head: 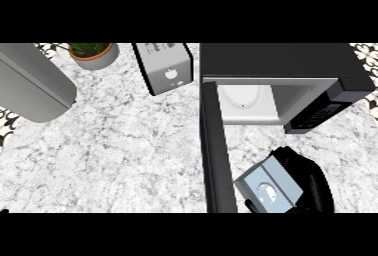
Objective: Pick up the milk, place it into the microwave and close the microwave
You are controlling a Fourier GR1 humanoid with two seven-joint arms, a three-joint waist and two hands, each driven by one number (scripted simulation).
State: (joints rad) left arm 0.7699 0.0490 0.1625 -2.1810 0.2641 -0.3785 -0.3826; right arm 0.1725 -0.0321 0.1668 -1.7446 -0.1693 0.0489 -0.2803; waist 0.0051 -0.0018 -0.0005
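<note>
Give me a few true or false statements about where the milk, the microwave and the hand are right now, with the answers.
1. The microwave door is open. True.
2. The milk carton is inside the microwave. False: the right hand holds it on the near side of the opening.
3. A potted plant stands at the counter's far left. True.
4. The toaster stands right of the microwave. False: it stands left of it.
</note>
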